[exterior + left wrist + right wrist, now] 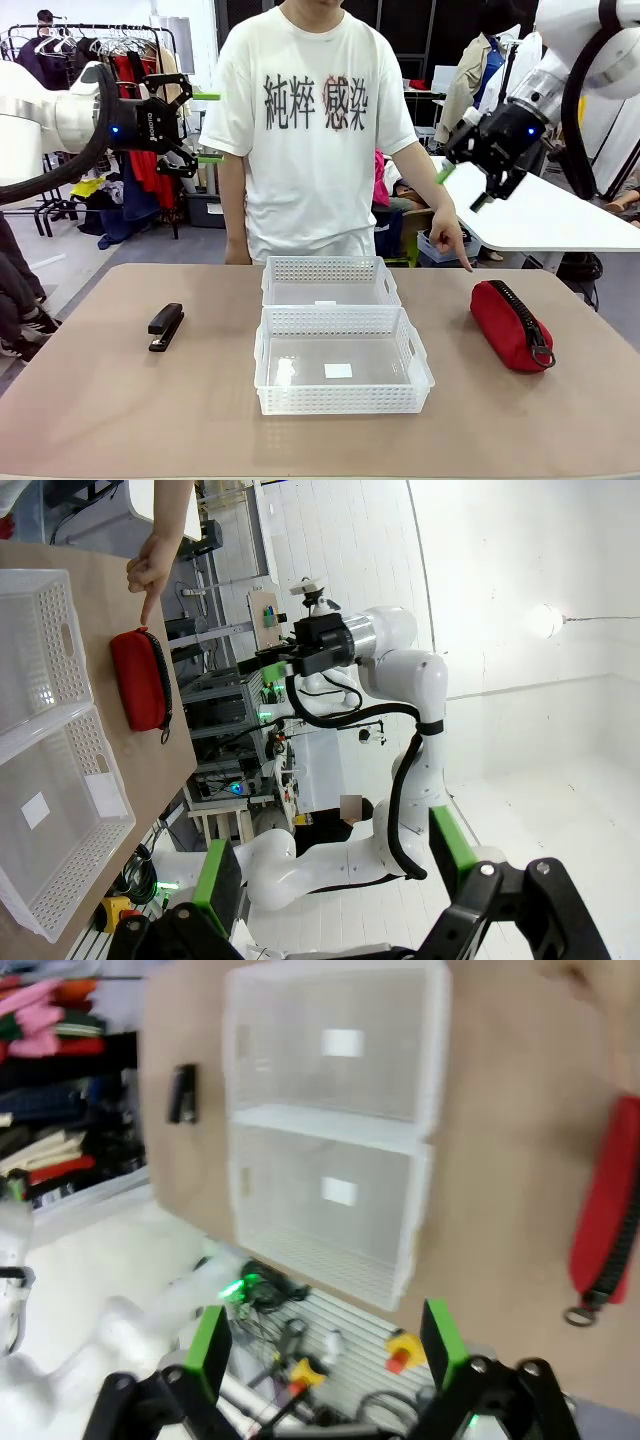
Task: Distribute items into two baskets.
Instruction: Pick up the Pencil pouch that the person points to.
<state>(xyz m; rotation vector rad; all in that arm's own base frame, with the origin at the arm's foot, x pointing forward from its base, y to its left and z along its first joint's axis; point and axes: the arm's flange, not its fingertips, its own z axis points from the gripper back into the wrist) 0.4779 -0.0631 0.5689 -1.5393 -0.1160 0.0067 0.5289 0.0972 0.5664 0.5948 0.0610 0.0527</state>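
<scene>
A red pouch [511, 323] with a black zipper lies on the table's right side, and a person's hand [458, 243] points a finger down just behind it. The small black stapler [166, 326] lies at the left. Two white lattice baskets sit end to end in the middle, the near basket [340, 398] and the far basket [325, 268]; nothing lies in either. My left gripper [208, 127] hangs open high above the left side. My right gripper [462, 188] is open, high at the right. The left wrist view shows the pouch [140, 680] and the pointing hand [150, 570]. The blurred right wrist view shows the stapler [182, 1093] and the pouch [605, 1210].
The person in a white T-shirt [310, 120] stands at the far edge of the brown table [100, 400]. A white table [540, 215] stands behind at the right. A clothes rack [60, 45] is at the back left.
</scene>
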